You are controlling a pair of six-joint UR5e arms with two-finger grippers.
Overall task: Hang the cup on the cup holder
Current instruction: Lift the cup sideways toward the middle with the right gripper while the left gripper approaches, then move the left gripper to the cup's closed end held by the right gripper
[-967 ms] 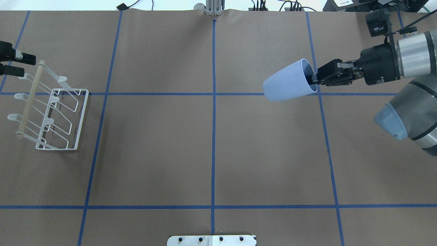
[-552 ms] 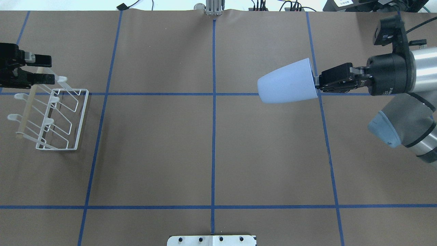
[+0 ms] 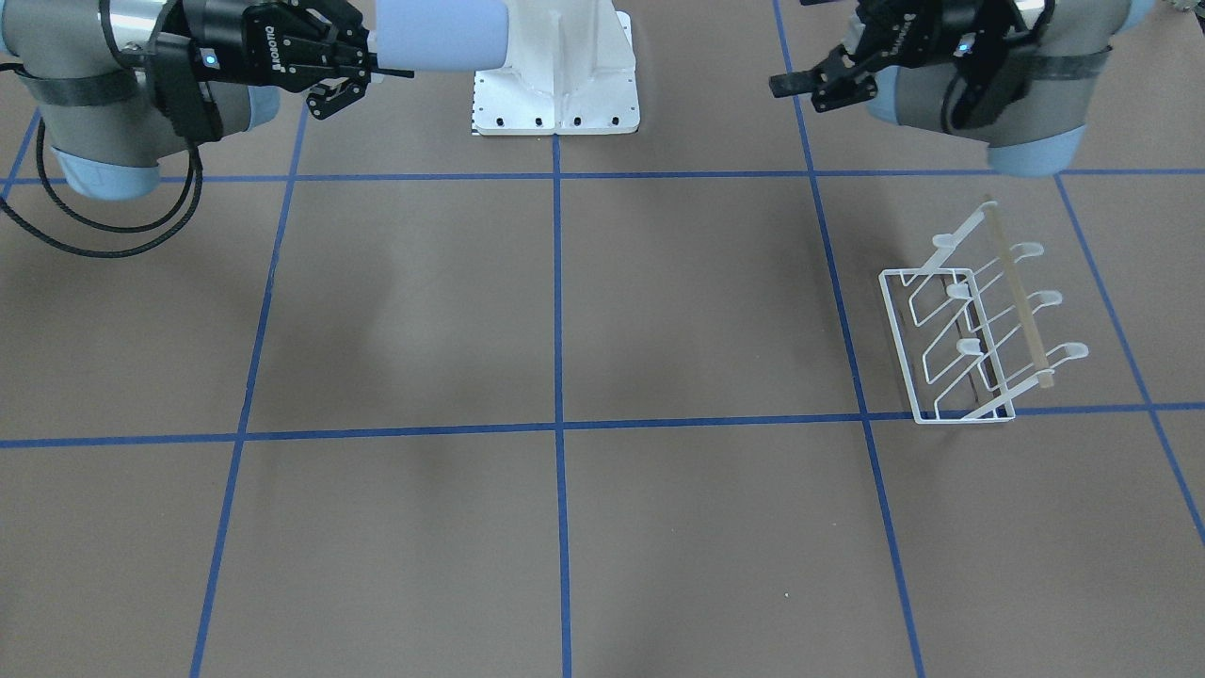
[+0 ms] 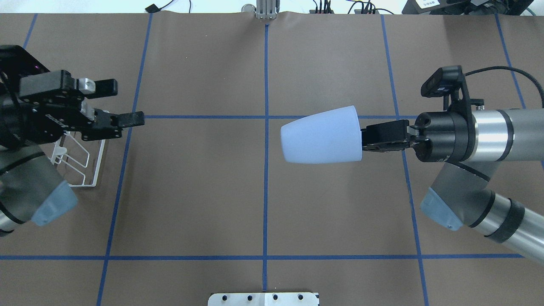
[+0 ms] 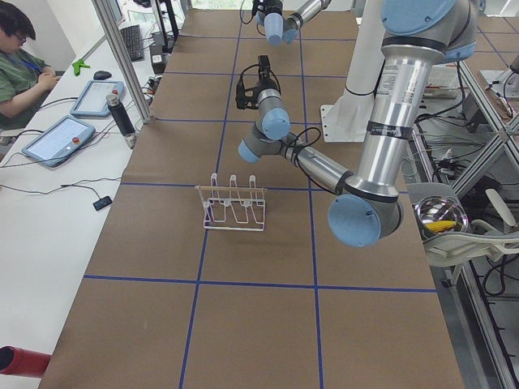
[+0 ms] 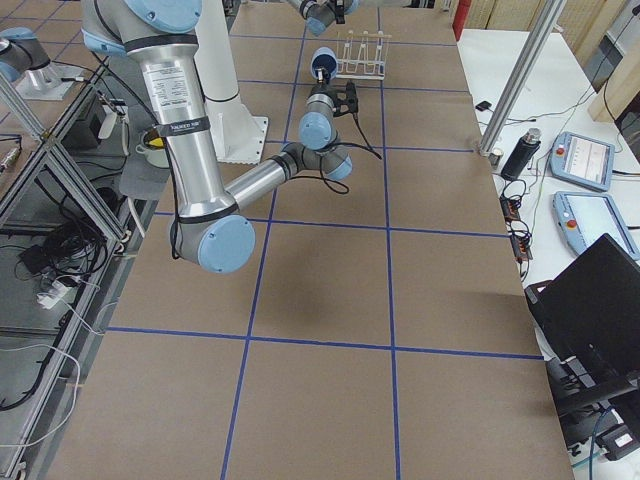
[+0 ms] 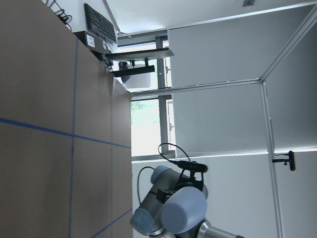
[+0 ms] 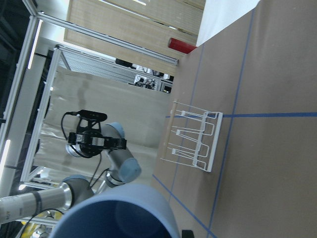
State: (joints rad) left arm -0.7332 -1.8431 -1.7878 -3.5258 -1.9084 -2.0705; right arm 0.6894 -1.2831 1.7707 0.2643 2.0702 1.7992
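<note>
The pale blue cup (image 4: 321, 135) hangs on its side above the middle of the table, base pointing toward the robot's left. My right gripper (image 4: 364, 139) is shut on the cup's rim; the cup (image 3: 438, 33) also shows at the top of the front view. The white wire cup holder (image 3: 970, 330) stands on the table at the robot's left. From overhead, my left arm hides much of the cup holder (image 4: 85, 161). My left gripper (image 4: 123, 103) is open and holds nothing, raised above the rack and facing the cup. The left wrist view shows the cup (image 7: 184, 210) base-on.
Blue tape lines divide the brown table. The robot's white base plate (image 3: 555, 94) sits at the near middle edge. A person (image 5: 20, 57) sits at a side desk with tablets. A metal bowl (image 5: 440, 217) rests on a shelf beside the robot.
The right arm has carried the cup toward the table's centre and levelled it. The left arm has swung in over the rack, its open gripper now pointing at the cup.
</note>
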